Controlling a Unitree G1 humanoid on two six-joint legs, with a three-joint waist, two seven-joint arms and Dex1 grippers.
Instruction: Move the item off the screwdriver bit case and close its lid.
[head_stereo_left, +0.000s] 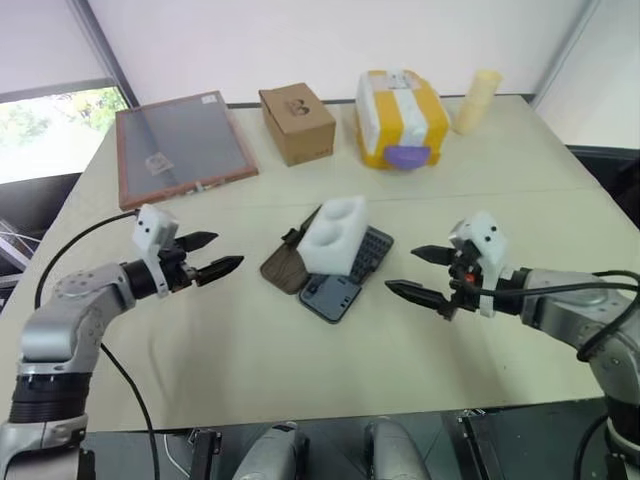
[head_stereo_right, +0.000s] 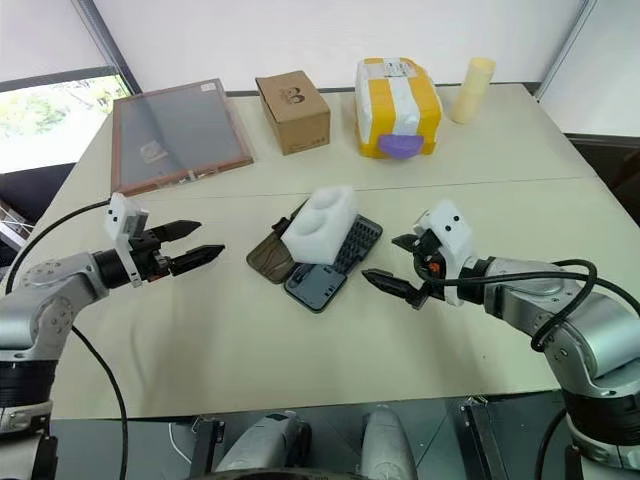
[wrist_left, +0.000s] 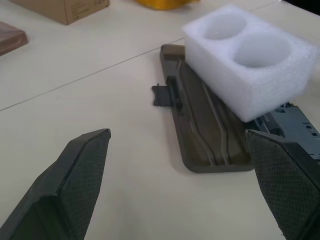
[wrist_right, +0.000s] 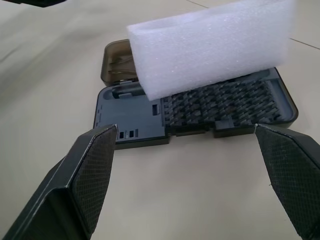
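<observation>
On the beige tabletop (head_stereo_left: 300, 360) are laid a framed panel (head_stereo_left: 180, 145), a cardboard box (head_stereo_left: 296, 122), a yellow package (head_stereo_left: 400, 118), a cream cylinder (head_stereo_left: 478, 100) and an opened bit case (head_stereo_left: 335, 296).

We see a broad cream table (head_stereo_left: 300, 370), its top crossed by a thin seam (head_stereo_left: 540, 192) running from side to side. Behind it rises a plain white wall (head_stereo_left: 330, 40), evenly lit. At the far left a window (head_stereo_left: 40, 130) shows bright daylight and green foliage, with a dark slanted frame bar (head_stereo_left: 97, 45) beside it. Past the table's right edge the floor (head_stereo_left: 612, 165) looks dark.
</observation>
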